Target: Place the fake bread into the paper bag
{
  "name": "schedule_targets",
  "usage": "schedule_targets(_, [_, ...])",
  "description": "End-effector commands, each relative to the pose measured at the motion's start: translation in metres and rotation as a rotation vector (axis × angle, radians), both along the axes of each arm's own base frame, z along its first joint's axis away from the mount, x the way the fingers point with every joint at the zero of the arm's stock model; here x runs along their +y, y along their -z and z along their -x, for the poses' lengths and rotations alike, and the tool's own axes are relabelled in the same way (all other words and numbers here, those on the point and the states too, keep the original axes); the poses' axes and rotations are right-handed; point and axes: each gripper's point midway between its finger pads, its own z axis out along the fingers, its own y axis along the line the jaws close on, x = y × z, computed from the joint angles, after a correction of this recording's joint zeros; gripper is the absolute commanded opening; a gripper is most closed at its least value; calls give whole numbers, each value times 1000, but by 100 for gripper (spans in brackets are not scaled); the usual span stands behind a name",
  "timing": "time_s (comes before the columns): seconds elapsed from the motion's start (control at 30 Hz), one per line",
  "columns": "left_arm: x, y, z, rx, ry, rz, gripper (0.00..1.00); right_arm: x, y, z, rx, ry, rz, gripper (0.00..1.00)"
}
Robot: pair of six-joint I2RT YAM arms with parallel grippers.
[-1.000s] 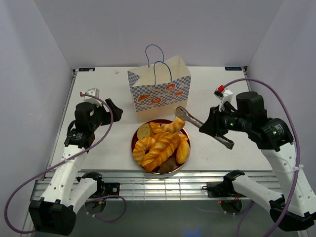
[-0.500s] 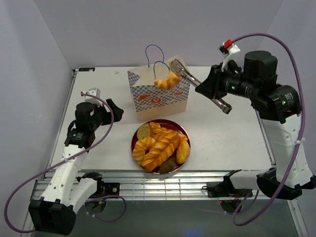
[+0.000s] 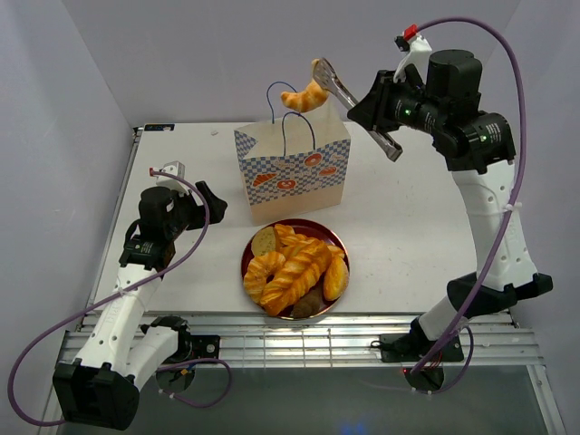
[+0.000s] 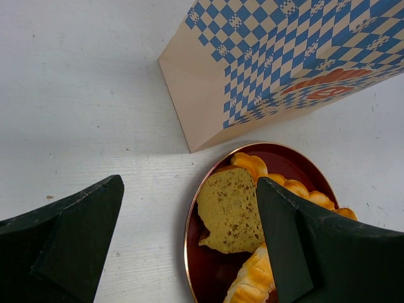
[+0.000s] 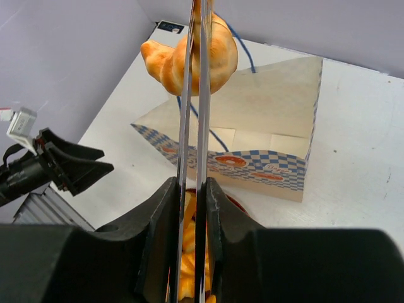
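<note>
Right gripper (image 3: 376, 113) was clamped on long silver metal tongs (image 3: 337, 86), whose tips pinched 1 glossy golden croissant-shaped fake bread (image 3: 304, 96). Within 1 second this croissant had risen from the dark red round plate (image 4: 205, 278) to a position high above the tan kraft paper bag (image 3: 292, 172) with its blue-and-white checkered band. Transport therefore appeared nearly complete, with lowering and release outstanding. The other pastries (image 3: 294, 267) lay heaped on the plate, just in front of the bag. Left gripper (image 4: 189, 183) hung beside the plate, jaws wide apart and empty. How far the bag's mouth stood open was hard to make out, so alignment over it could not be confirmed. The tong tips were visible at the croissant's upper end, and 1 dark item (image 3: 311, 304) at the plate's near edge was unidentifiable.
</note>
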Motion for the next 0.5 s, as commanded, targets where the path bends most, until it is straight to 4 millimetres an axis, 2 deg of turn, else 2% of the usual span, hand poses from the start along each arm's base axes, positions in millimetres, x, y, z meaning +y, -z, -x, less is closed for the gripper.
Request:
schedule_targets(0.0, [-2, -12, -5, -41, 12, -4, 96, -8, -40, -20, -126, 59, -97, 28])
schedule_targets(0.1, [-2, -10, -5, -34, 14, -6, 96, -11, -37, -33, -116, 67, -113, 28])
schedule_targets(0.23, [-2, -12, -4, -40, 16, -4, 96, -11, -22, -47, -85, 65, -109, 28])
schedule_targets(0.27, [-3, -12, -4, -42, 17, -3, 96, -9, -10, -50, -60, 63, -100, 27])
schedule_targets(0.33, [-3, -13, -4, -43, 20, -2, 96, -6, -1, -51, -47, 43, -94, 27])
schedule_targets(0.37, [-3, -13, -4, -43, 20, -2, 96, -4, 18, -53, -6, 39, -80, 27])
schedule_targets(0.47, [-3, -14, -3, -47, 22, 1, 96, -4, 37, -51, 10, 28, -69, 28])
